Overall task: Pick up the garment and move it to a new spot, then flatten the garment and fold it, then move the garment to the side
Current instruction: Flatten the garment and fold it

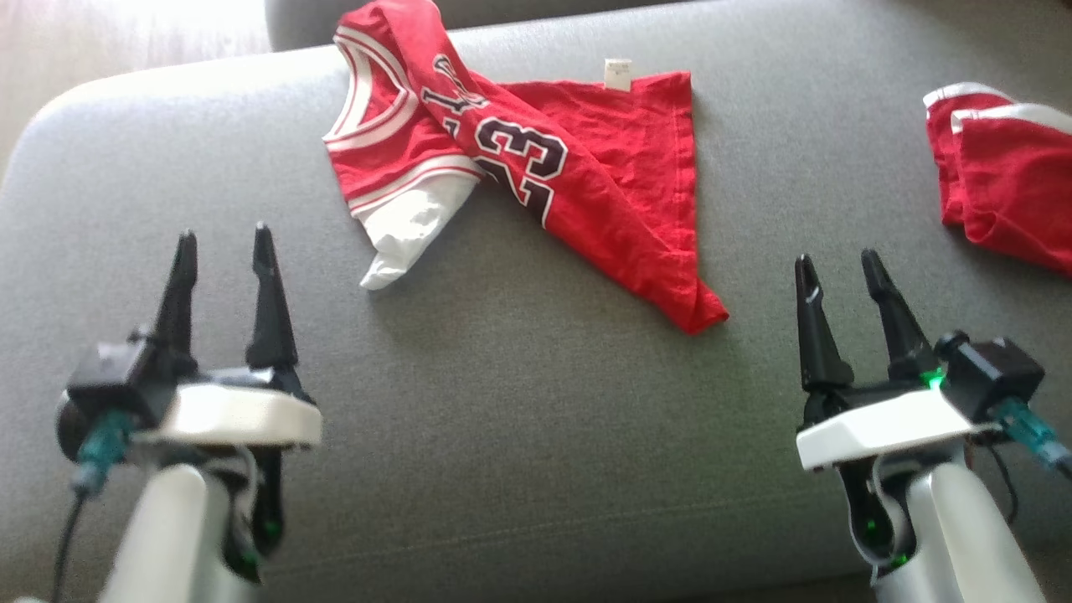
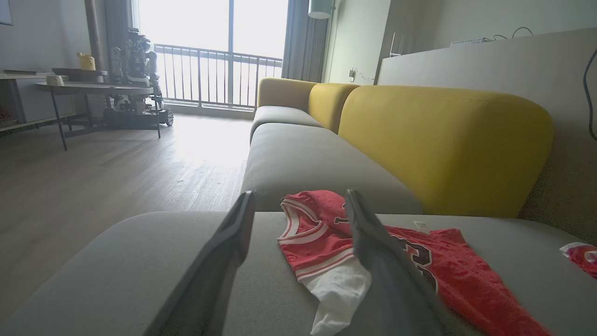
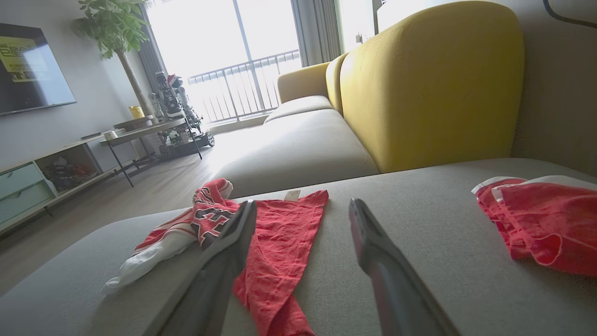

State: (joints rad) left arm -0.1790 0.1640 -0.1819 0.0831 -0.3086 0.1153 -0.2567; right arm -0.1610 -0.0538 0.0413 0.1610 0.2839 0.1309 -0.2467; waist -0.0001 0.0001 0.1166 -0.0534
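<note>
— On the grey cushion (image 1: 502,435): what do you hold?
— Nothing. My left gripper (image 1: 224,243) and right gripper (image 1: 839,261) both gape, empty; the crumpled red jersey (image 1: 536,167) lies ahead, untouched.

backlit by window (image 2: 214,51) | glare | end effectors blurred

The red jersey (image 1: 603,193) bears a black, white-edged "23" — the lettering above it is folded over and unreadable. Its small white tag (image 1: 618,74) and the television screen (image 3: 28,70) carry print too small to read.
</note>
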